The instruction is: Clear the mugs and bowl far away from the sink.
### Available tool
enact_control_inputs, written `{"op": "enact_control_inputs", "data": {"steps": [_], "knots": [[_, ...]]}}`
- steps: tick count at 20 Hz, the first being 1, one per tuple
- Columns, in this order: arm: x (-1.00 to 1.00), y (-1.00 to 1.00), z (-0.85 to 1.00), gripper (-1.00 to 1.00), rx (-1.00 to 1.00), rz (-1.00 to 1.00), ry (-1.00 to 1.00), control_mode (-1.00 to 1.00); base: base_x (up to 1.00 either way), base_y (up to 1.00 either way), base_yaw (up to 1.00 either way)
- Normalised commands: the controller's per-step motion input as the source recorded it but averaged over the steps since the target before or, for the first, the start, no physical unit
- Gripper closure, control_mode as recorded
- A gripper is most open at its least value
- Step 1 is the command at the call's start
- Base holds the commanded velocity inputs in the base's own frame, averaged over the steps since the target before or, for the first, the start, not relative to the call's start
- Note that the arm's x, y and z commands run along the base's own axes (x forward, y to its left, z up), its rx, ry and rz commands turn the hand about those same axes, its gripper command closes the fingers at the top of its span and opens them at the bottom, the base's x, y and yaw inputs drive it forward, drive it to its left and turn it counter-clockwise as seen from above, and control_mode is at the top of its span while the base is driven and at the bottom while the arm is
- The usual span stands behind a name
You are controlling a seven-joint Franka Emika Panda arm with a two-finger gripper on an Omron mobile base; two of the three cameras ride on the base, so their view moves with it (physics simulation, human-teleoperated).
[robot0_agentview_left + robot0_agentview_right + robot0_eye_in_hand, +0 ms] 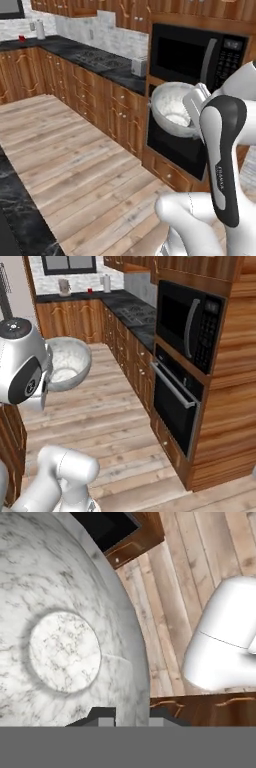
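Wood-floored kitchen; gripper (129, 714) clamps rim of marble bowl (172, 107) held aloft; arm lettering reads "FRANKA".

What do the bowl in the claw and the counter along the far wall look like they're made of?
The round white grey-veined bowl looks like polished marble or a marble-patterned ceramic: fine grey veins run over the pale inside and the flat base. The rendering can't settle which. The claw is shut on its rim. The long black counter looks like dark stone, possibly granite, with a faint mottled sheen.
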Motion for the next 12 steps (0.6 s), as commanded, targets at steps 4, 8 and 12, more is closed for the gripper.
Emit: {"op": "enact_control_inputs", "data": {"steps": [4,8,12], "knots": [[0.00,0.00,0.00,1.00,0.00,0.00,0.00,1.00,1.00,0.70,-0.28],[0.00,0.00,0.00,1.00,0.00,0.00,0.00,1.00,1.00,-0.27,-0.06],[0.00,0.00,0.00,1.00,0.00,0.00,0.00,1.00,1.00,-0.51,0.07]]}}
